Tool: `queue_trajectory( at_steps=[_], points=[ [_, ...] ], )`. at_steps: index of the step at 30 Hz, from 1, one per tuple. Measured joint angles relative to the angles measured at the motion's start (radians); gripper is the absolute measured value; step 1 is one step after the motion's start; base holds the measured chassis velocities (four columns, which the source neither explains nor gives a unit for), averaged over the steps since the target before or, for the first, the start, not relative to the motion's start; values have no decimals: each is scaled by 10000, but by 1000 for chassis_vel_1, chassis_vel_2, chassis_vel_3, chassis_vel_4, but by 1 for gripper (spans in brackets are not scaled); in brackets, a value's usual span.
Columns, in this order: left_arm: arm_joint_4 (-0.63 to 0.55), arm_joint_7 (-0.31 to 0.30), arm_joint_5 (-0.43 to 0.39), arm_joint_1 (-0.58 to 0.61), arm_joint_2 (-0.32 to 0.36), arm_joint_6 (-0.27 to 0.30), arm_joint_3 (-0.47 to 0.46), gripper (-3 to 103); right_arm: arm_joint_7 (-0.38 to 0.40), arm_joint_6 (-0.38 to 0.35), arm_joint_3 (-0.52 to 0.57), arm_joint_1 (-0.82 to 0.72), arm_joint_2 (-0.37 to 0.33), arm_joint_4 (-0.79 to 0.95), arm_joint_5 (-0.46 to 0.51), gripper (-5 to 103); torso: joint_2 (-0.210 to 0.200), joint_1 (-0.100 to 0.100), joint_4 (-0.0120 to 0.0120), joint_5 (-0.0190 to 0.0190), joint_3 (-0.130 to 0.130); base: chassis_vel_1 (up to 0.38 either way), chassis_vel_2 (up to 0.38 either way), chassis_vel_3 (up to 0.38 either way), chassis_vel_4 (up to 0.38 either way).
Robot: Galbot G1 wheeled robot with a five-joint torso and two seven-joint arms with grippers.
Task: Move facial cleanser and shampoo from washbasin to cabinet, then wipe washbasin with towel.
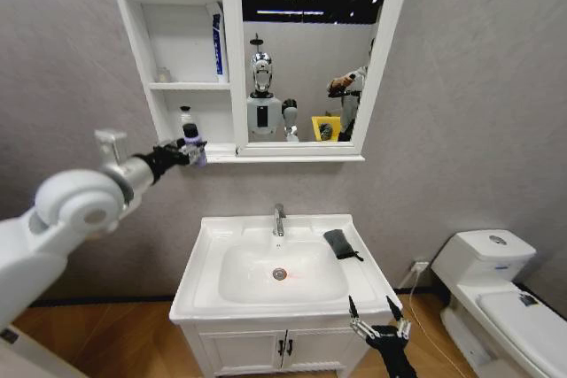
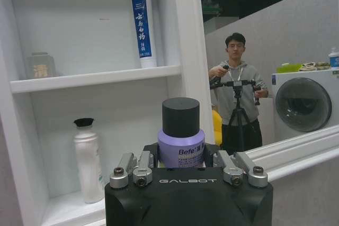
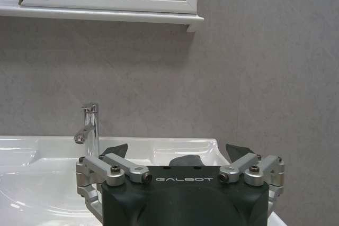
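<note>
The left gripper (image 1: 190, 153) pinches a purple bottle (image 2: 181, 140) with a black cap, holding it at the mouth of the cabinet's (image 1: 177, 86) lowest shelf, at about 10 o'clock from the washbasin (image 1: 204, 258). In the left wrist view the bottle stands upright between the fingers. A white bottle (image 2: 88, 161) with a black cap already stands on that shelf, at about 11 o'clock from the purple one and deeper in. A blue-and-white tube (image 2: 142, 17) leans on the shelf above.

This looks like the placing step. To do it well, the bottle should go in level, stay clear of the white bottle, and be lowered until its base sits flat on the shelf board before the fingers let go; releasing early could tip it off the front edge.

The right gripper (image 1: 380, 323) waits with its fingers spread at the front right corner of the washbasin. The dark towel (image 1: 340, 243) lies on the washbasin rim at about 3 o'clock from the tap (image 1: 278, 219), untouched.
</note>
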Motion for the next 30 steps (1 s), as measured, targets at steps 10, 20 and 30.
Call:
queue_trajectory(
  at_steps=[10,20,30],
  points=[
    [3611,-366,-740,-4099,-2061,649,3771,43,71,251,54,-102,-40,-93,10,100,-1,1,-3,3,2,0,0,0,0],
    [5221,280,644,-4169,-2985,613,4366,43,140,375,258,-105,-76,141,-48,100,-1,0,1,-2,2,0,0,0,0],
    [6634,579,1432,-3685,-3843,343,4135,43,130,302,185,53,-105,-92,-47,100,-1,1,-2,-1,1,0,0,0,0]
  ],
)
